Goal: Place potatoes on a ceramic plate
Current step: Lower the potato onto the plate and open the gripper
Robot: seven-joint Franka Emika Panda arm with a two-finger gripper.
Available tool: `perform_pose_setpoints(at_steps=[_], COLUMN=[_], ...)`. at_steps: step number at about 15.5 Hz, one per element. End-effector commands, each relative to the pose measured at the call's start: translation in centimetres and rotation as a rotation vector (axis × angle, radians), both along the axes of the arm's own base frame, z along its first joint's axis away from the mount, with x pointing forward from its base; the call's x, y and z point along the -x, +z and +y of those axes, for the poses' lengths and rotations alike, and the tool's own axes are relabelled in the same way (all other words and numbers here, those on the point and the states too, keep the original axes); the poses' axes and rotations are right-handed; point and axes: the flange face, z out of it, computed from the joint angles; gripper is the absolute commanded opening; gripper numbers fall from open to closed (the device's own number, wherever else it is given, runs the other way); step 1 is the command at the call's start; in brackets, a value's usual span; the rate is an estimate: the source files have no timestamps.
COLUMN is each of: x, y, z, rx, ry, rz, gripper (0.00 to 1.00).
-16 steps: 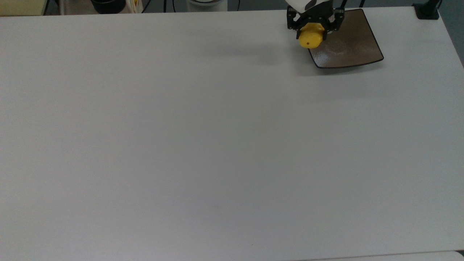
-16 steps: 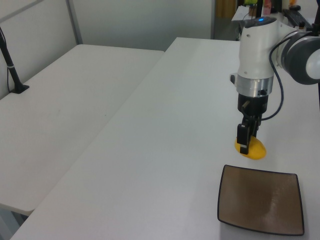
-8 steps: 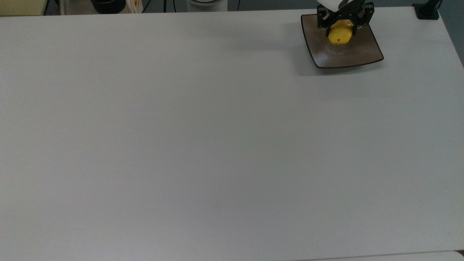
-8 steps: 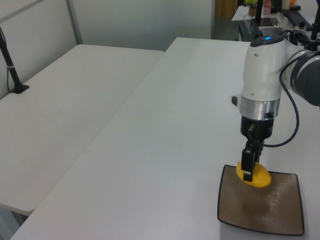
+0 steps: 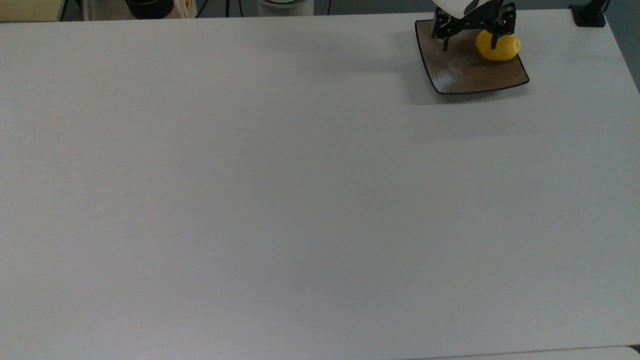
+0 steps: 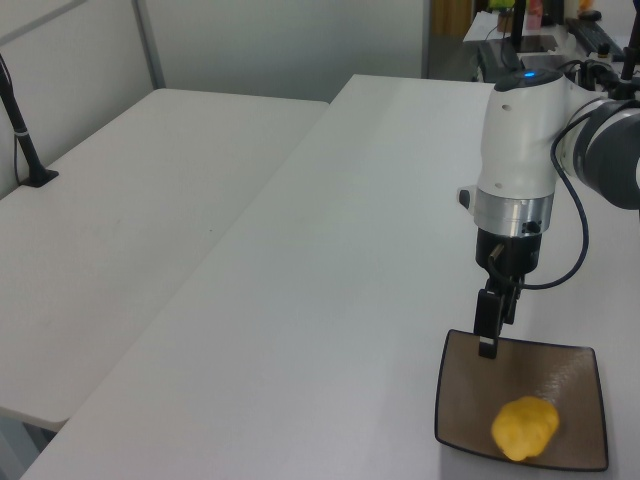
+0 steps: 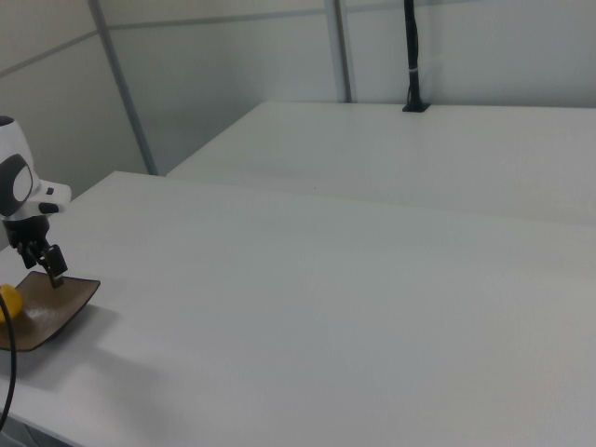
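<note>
Square brown ceramic plate (image 5: 470, 70) (image 6: 522, 398) (image 7: 42, 312) lying flat on the white table (image 5: 280, 190) (image 6: 330, 250) (image 7: 372, 307), near the table's far corner in the top view. On the plate: one yellow potato (image 5: 498, 46) (image 6: 524, 427) (image 7: 9, 301), resting loose on the glossy surface close to the plate's edge on the top view's right, inside the rim. In the left view, seen in the plate's near part, below and to the left view's right of the fingertips.

Gripper (image 5: 471, 37) (image 6: 488, 325) (image 7: 48, 263) hanging above the plate with fingers spread wide and nothing between them. Fingers pointing down, one finger (image 5: 445, 36) over the bare side of the plate on the top view's left, the other just at the potato's near side in the top view. In the left view, fingertips clear of the plate surface, over its far edge, apart from the potato.

White wrist body and grey arm joint (image 6: 608, 150) rising from the gripper toward the left view's right. Second white table (image 6: 130, 210) (image 7: 438, 149) standing alongside. Black post (image 6: 22, 130) (image 7: 412, 56) upright on the second table.
</note>
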Motion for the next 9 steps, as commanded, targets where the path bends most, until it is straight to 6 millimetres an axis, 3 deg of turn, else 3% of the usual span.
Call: perform_pose_setpoints(at_steps=[1, 6, 9], x=[-0.3, -1.6, -3.1], y=[0.9, 2.6, 2.3], z=[0.1, -1.8, -4.7], rx=[-0.010, 0.010, 0.113], ry=[-0.015, -0.004, 0.077], rz=[-0.012, -0.070, -0.078], gripper=[1.00, 1.00, 1.00])
